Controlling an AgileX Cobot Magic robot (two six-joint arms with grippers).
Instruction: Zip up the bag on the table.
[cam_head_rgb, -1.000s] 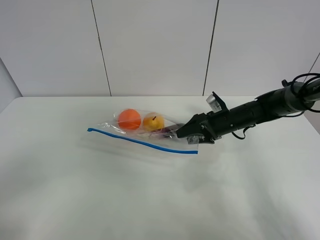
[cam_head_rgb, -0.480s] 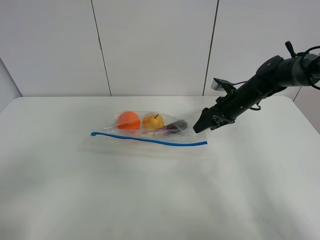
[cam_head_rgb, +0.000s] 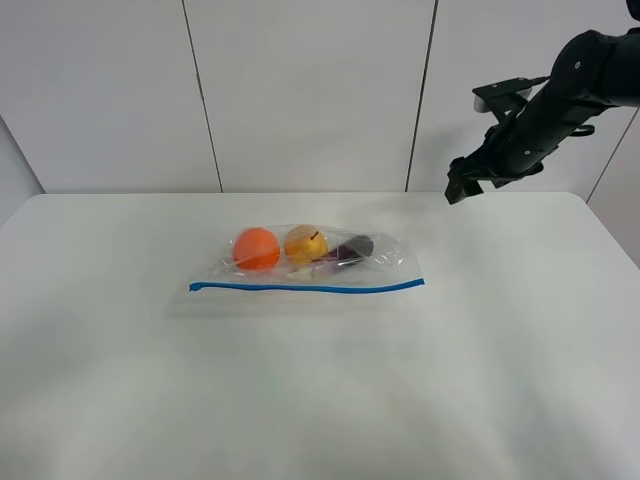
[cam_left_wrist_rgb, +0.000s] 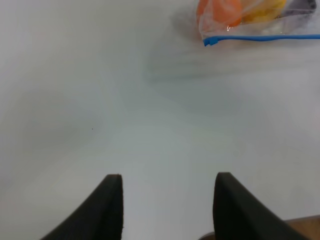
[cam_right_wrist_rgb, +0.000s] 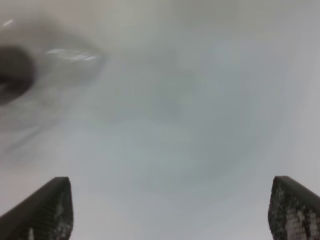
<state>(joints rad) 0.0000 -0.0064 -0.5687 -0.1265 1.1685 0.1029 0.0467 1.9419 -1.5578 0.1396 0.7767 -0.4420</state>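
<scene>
With the bag (cam_head_rgb: 306, 263) lying mid-worktop (cam_head_rgb: 320, 400), the right gripper (cam_head_rgb: 462, 188) hangs spread near the far-right corner, so zipping looks finished.

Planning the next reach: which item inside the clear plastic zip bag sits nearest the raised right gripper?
The dark purple item, at the bag's right end; the yellow fruit and orange ball lie farther from the right gripper.

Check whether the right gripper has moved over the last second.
Yes: the right gripper rose up and right, from the clear plastic zip bag to the panelled wall.
</scene>
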